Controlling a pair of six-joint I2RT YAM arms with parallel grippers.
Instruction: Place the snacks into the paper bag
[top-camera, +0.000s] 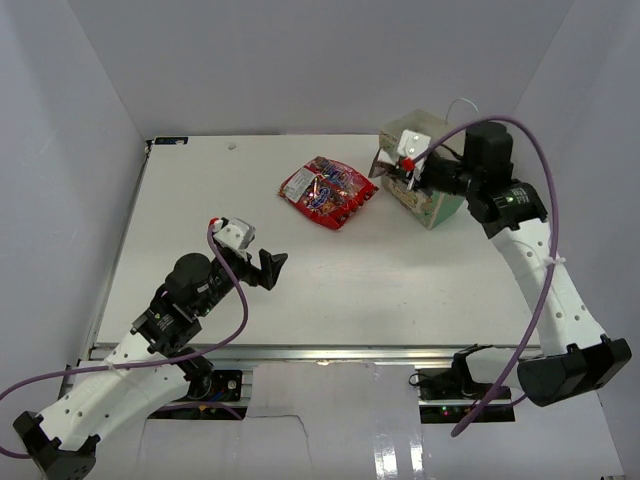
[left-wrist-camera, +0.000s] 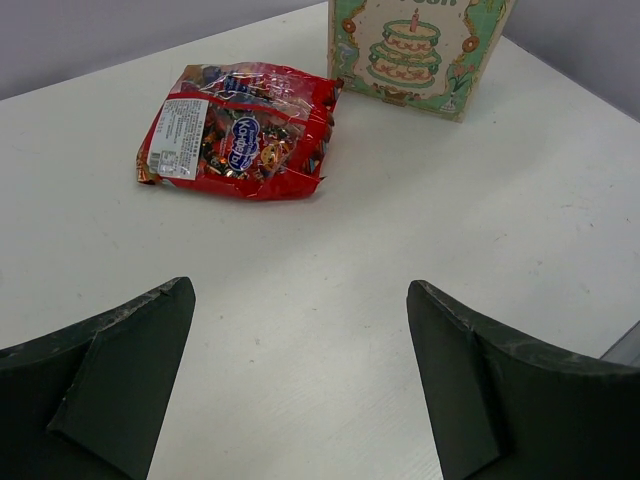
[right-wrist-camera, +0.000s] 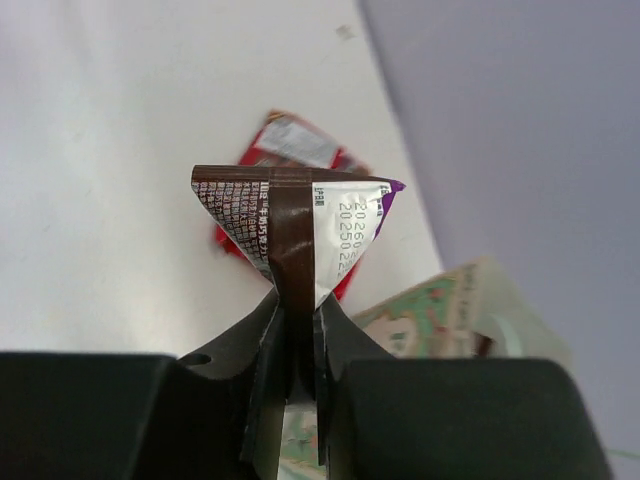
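One dark brown wrapper (right-wrist-camera: 290, 225) is sitting pinched in the right tool (right-wrist-camera: 295, 310) at the paper bag (top-camera: 440, 208), toward the desk's 1 o'clock. The red candy bag (top-camera: 327, 192) is lying outside, mid-desk, awaiting placement. The left tool (left-wrist-camera: 300, 290) is gaping wide, empty.

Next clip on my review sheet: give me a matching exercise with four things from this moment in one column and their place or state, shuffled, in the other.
Things:
1. large red crinkly candy bag
2. small dark brown wrapper
3. pale green paper gift bag
4. left gripper

Place or state:
A. open, holding nothing
B. standing upright at the far right of the white table
C. lying flat on the table
D. pinched in the right gripper

Pairs: 1-C, 2-D, 3-B, 4-A
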